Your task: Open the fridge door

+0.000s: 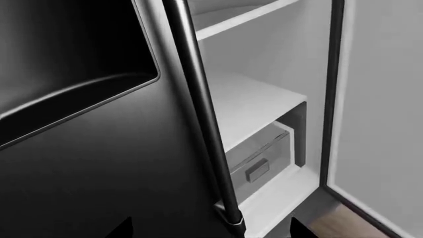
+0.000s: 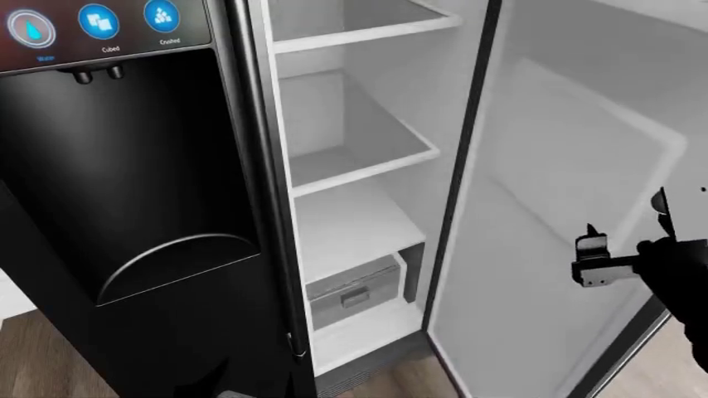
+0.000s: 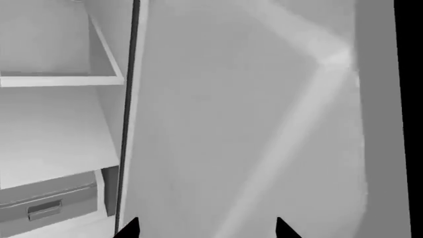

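One fridge door (image 2: 553, 191) stands swung open at 3 o'clock, white lining exposed. Right hand (image 2: 592, 264), fingers spread and empty, faces the lining; push outward steadily.

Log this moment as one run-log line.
fridge door: swung open, white lining showing | right gripper: open, facing lining | left gripper: open, by other door's handle

Narrow black dispenser door (image 2: 133, 207) with blue round icons (image 2: 98, 21), white shelves (image 2: 360, 157), grey drawer (image 2: 354, 292), wood floor (image 2: 33, 356)
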Motion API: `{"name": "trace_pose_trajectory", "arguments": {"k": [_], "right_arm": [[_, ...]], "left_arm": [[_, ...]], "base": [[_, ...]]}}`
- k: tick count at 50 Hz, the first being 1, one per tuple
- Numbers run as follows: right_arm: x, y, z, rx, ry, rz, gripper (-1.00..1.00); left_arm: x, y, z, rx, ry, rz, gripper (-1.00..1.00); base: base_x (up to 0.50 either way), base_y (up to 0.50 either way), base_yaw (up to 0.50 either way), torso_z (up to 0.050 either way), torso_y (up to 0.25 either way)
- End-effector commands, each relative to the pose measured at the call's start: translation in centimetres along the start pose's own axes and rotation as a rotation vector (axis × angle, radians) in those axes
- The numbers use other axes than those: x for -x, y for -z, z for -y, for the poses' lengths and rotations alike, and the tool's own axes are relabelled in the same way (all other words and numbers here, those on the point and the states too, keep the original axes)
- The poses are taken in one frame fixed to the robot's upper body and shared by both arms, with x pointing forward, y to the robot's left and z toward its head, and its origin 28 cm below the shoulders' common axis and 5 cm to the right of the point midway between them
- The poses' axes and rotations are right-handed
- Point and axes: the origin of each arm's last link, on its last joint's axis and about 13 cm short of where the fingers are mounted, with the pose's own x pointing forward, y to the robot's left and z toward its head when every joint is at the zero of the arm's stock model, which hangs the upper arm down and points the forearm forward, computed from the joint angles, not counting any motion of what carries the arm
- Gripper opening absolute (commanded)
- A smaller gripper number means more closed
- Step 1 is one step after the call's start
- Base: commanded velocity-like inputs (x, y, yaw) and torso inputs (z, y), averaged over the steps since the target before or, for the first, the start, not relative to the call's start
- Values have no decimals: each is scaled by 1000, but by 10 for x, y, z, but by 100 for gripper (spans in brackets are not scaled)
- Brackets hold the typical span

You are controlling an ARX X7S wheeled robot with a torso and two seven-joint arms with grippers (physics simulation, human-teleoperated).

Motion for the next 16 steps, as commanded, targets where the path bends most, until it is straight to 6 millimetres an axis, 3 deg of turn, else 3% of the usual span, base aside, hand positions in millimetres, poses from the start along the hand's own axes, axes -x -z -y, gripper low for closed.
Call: {"name": "trace_pose_trajectory", "arguments": {"k": [1, 16], "right_arm": [[-15, -20, 15, -41, 119, 43, 100], [-19, -23, 33, -80, 189, 33, 100]], "left_arm": [[0, 1, 0, 0, 0, -2, 100], [1, 0, 0, 0, 3, -3, 100]], "base": [[0, 0, 0, 0, 0], [0, 0, 0, 0, 0]]}}
